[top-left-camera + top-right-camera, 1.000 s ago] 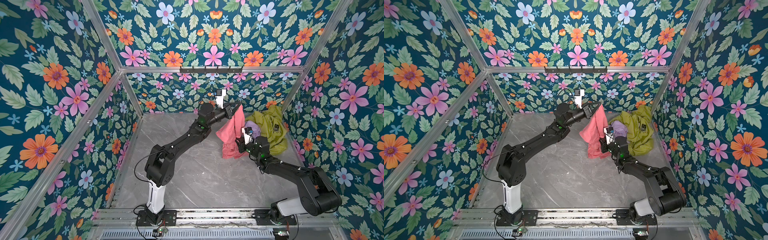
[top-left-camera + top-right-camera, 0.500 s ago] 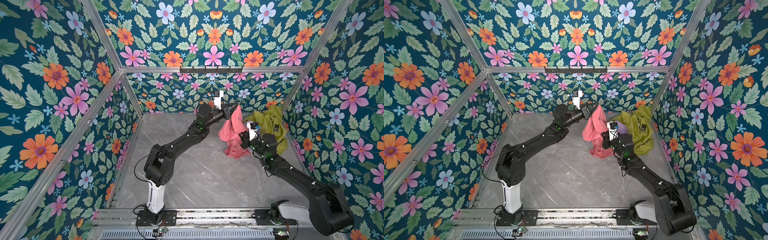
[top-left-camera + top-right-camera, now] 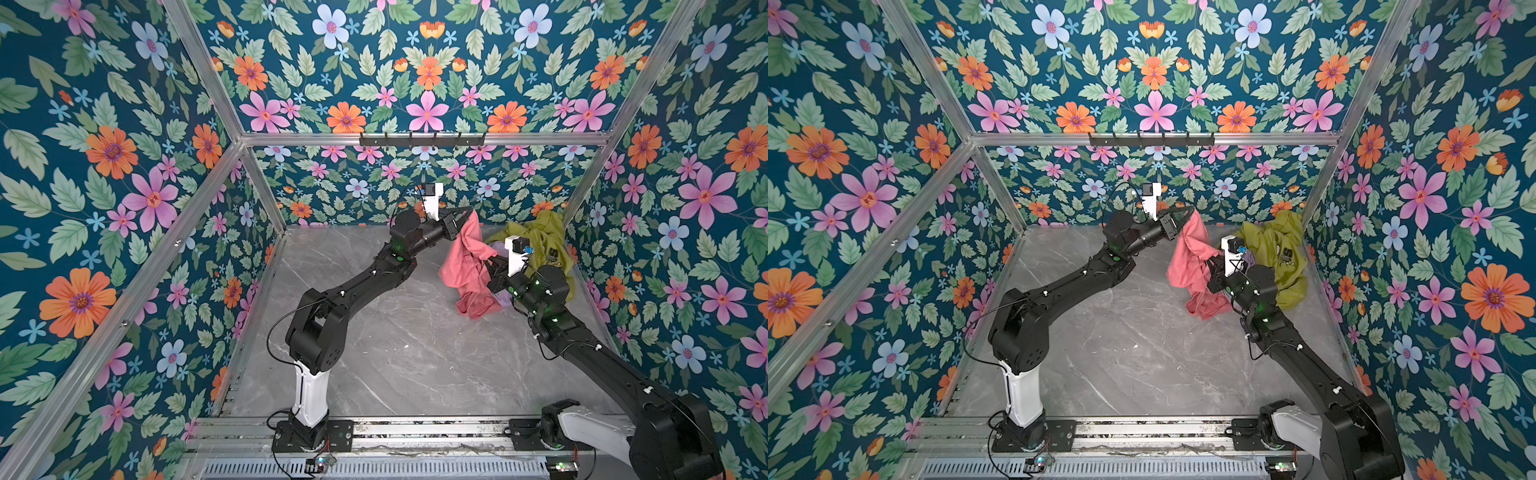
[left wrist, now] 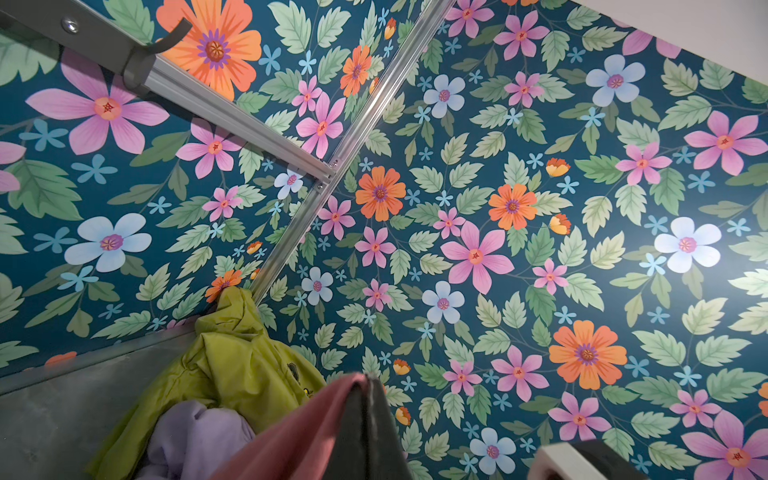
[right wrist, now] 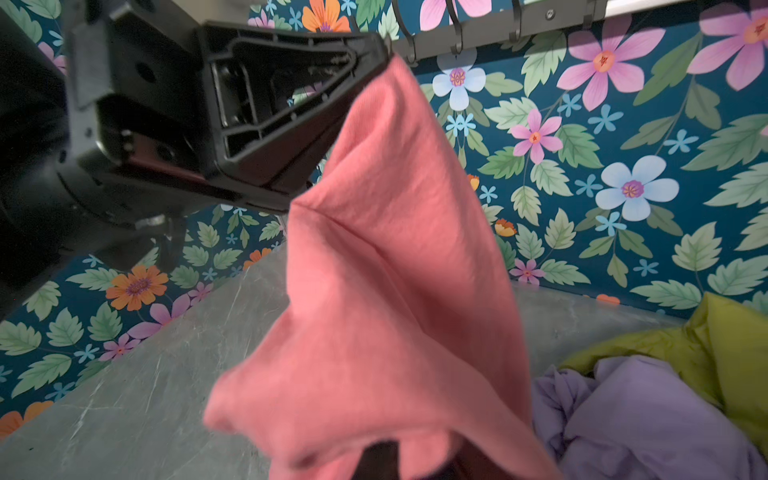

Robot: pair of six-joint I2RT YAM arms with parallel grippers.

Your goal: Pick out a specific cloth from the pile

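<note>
The salmon-pink cloth [image 3: 461, 266] [image 3: 1187, 266] hangs lifted at the back right of the floor, with its lower folds resting on the marble. My left gripper [image 3: 471, 210] [image 3: 1192, 209] [image 4: 368, 376] is shut on its top corner, high near the back wall. My right gripper [image 3: 489, 261] [image 3: 1212, 260] [image 5: 382, 455] is shut on a lower edge, the fabric [image 5: 386, 270] draped over its fingers and hiding them. The rest of the pile lies in the back right corner: an olive-green garment [image 3: 540, 241] [image 4: 232, 365] and a lilac one [image 5: 623, 415] [image 4: 187, 436].
A black hook rail [image 3: 422, 140] runs along the back wall above the arms. Floral walls with aluminium posts [image 3: 582, 195] close in the grey marble floor [image 3: 395, 353]. The right arm [image 3: 582, 345] stretches along the right wall.
The right gripper closed on the pink cloth's lower edge and rose higher with it. The left gripper kept its hold on the top corner and shifted slightly.
</note>
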